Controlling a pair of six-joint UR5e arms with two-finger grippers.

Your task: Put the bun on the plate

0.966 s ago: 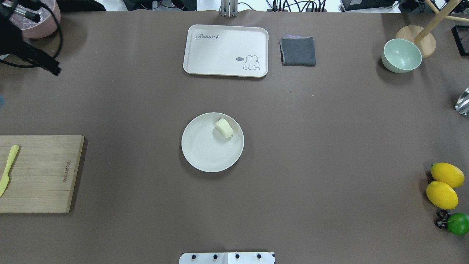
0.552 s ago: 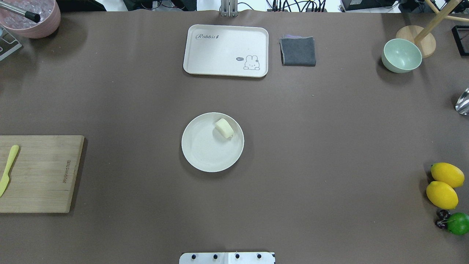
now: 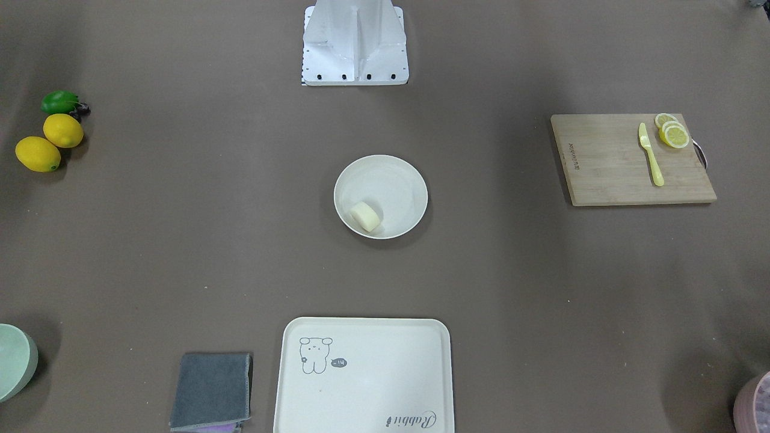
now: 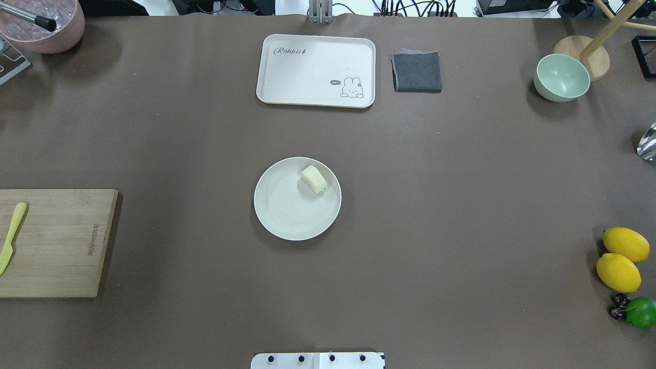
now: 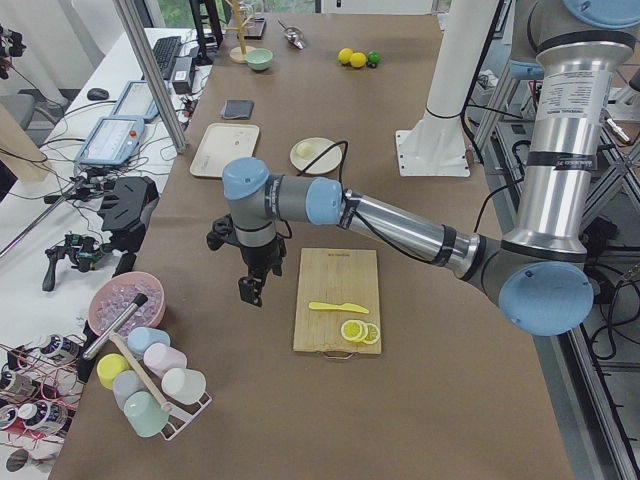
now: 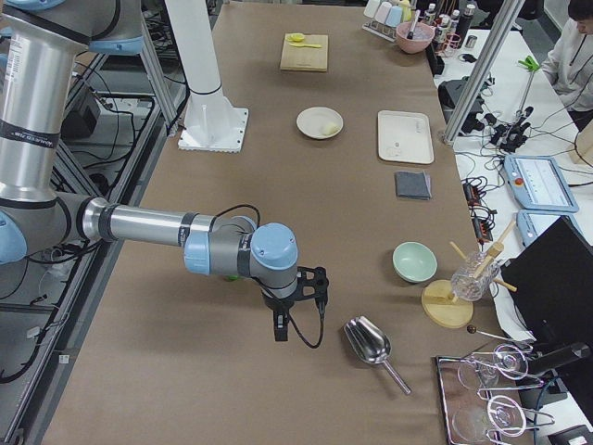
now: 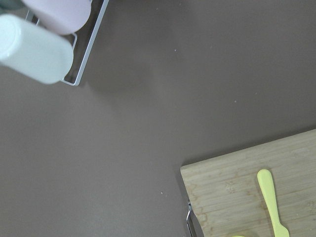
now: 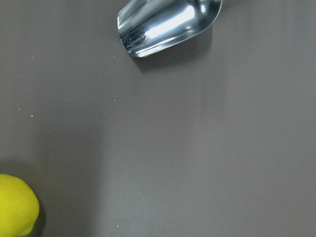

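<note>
Since a second earlier my left gripper (image 5: 249, 291) had quit the overhead view; it was open, but I could not tell whether my right gripper (image 6: 281, 331) was. The pale cream rounded bun (image 4: 313, 179) lay on the round cream-white plate (image 4: 287, 218).

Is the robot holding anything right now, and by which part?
Nothing that shows: the bun lies free on the plate; the left pincer and right pincer hang far off, apparently empty.

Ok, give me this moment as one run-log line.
bun: on plate, near its rim | left gripper: beside cutting board, jaws open | right gripper: beside metal scoop, jaws unreadable | task: looks done
</note>
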